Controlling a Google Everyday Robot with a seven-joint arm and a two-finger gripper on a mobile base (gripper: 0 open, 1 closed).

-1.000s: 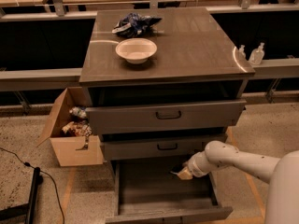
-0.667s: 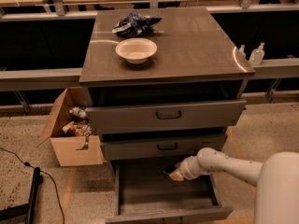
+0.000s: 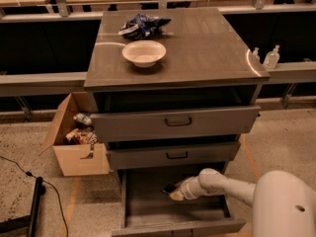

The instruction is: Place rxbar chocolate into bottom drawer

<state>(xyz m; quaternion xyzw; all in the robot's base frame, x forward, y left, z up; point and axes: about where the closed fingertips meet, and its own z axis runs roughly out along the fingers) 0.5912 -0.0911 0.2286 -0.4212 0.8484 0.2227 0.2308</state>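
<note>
Where your one camera looks down on the drawer unit, the rxbar chocolate (image 3: pixel 169 187) shows as a small dark sliver poking leftward from the tip of your tool (image 3: pixel 176 192), just above the grey floor of the open bottom drawer (image 3: pixel 145 206). Its long axis seems to run roughly left to right, though most of it is hidden. The tool is pinched narrowly on the bar. Your white arm (image 3: pixel 232 187) reaches in from the lower right, nearly level, below the middle drawer (image 3: pixel 148 157). A white bowl (image 3: pixel 144 53) sits on the tabletop (image 3: pixel 207 48).
</note>
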